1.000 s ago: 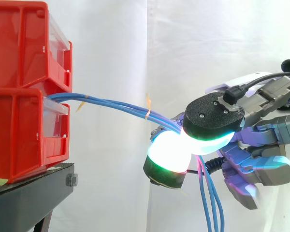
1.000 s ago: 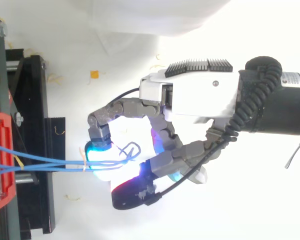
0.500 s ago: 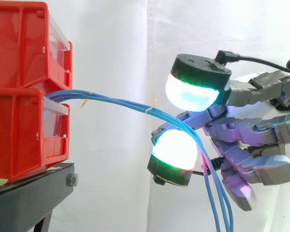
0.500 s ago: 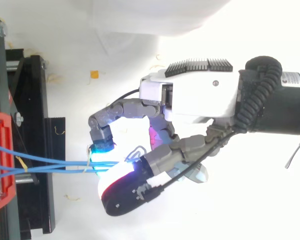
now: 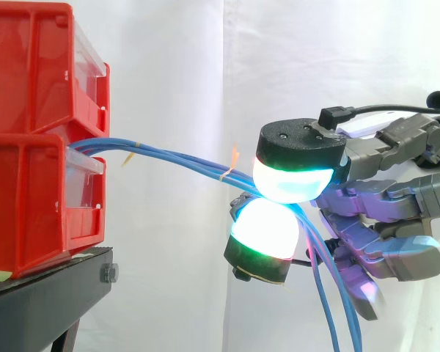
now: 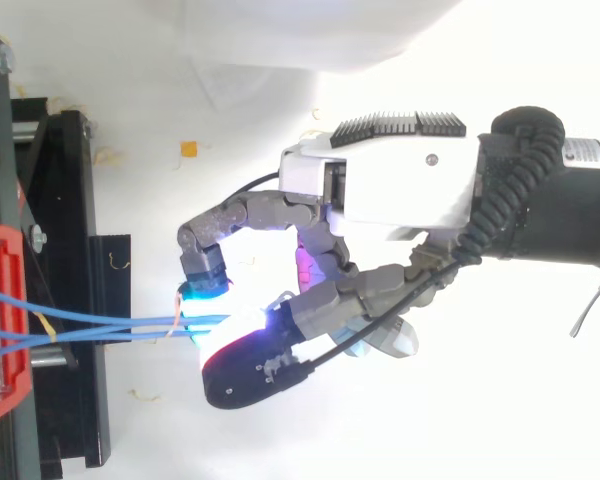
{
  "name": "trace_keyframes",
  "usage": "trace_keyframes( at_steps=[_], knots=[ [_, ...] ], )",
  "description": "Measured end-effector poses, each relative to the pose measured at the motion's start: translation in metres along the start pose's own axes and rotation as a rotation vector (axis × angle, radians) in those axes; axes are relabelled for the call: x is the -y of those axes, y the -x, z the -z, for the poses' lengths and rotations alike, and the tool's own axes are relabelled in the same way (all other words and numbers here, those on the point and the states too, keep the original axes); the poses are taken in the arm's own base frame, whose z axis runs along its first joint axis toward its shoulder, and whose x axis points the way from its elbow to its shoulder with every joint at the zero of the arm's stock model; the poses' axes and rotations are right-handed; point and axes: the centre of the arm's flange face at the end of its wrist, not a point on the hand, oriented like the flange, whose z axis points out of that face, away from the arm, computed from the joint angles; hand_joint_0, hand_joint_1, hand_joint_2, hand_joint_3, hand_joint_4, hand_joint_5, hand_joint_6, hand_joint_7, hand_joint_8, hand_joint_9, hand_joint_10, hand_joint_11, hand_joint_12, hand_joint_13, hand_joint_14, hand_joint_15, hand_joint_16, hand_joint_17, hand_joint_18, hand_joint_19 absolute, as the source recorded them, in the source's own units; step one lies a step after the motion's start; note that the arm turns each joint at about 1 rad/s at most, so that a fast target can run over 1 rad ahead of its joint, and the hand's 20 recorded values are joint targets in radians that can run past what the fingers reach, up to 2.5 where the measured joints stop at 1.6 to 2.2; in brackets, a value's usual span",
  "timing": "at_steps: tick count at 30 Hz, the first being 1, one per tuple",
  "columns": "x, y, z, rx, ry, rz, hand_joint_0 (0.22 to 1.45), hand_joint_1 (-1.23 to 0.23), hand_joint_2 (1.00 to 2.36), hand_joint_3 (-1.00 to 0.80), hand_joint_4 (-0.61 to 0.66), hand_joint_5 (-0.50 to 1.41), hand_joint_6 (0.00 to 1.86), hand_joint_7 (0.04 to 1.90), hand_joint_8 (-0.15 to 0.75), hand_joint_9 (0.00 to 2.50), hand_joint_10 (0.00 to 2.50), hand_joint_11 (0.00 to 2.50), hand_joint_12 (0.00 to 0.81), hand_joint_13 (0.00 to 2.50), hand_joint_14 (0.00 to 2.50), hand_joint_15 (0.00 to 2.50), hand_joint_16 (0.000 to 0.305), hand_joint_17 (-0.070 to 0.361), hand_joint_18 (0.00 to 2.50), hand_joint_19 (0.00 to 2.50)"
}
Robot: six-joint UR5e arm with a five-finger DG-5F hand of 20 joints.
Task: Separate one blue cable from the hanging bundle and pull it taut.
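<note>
Marking hand [image 5: 381, 213] as closed in a pinch: upper pad [image 5: 293, 183] pressed onto lower pad [image 5: 264, 227] with blue cables [image 5: 176, 158] caught between; remaining fingers lying behind and below, holding nothing that shows; can't tell how many strands sit in the pinch, looks like more than one. Tracing the cables from between the two stacked red bins [image 5: 29, 191] on the black stand [image 5: 51, 293], out in a shallow droop to the pads, then down past the palm and off the bottom edge; bound by a pale tie [image 5: 225, 174] just short of the pads; from above, near-parallel lines from bin to hand. Not taut, not separated, judging by the sag and the tight bunch. Risks: likely to drag the whole bundle if pulled now, thanks to the tie binding strands right beside the pinch; liable to slip out between rounded pads under tension, being thin; could also shift the bins or yank cable from its hidden anchor with a hard tug.
</note>
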Motion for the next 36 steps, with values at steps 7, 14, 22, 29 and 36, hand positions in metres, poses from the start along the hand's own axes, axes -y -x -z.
trace_keyframes(
  at_steps=[7, 14, 22, 29, 36],
  knots=[
    [0.0003, 0.0005, 0.0, 0.001, 0.0, 0.0, 0.66, -0.86, 1.01, -0.27, 0.11, 0.15, 0.5, 1.34, 0.189, 2.18, 0.03, 0.69, 0.315, 1.63, 0.02, 0.72, 0.08, 0.179, 1.3, 0.38],
    [0.0006, 0.0012, 0.0, 0.002, -0.001, 0.0, 0.52, -0.5, 1.0, -0.5, 0.12, 0.15, 0.5, 1.34, 0.173, 2.19, 0.03, 0.69, 0.307, 1.63, 0.02, 0.72, 0.079, 0.177, 1.3, 0.4],
    [0.0007, 0.0013, 0.0, 0.002, -0.001, 0.012, 0.64, -0.42, 1.0, -0.5, 0.11, 0.15, 0.5, 1.34, 0.144, 2.2, 0.03, 0.72, 0.294, 1.62, 0.02, 0.74, 0.073, 0.165, 1.26, 0.44],
    [0.0008, 0.0012, 0.0001, 0.002, -0.001, 0.021, 0.74, -0.64, 1.01, -0.32, 0.12, 0.15, 0.5, 1.34, 0.154, 2.22, 0.03, 0.76, 0.307, 1.62, 0.02, 0.74, 0.073, 0.163, 1.27, 0.45],
    [0.0008, 0.0012, 0.0001, 0.002, -0.001, 0.022, 0.72, -0.67, 1.02, -0.18, 0.07, 0.15, 0.5, 1.33, 0.17, 2.21, 0.03, 0.78, 0.304, 1.61, 0.02, 0.73, 0.073, 0.164, 1.26, 0.44]
  ],
)
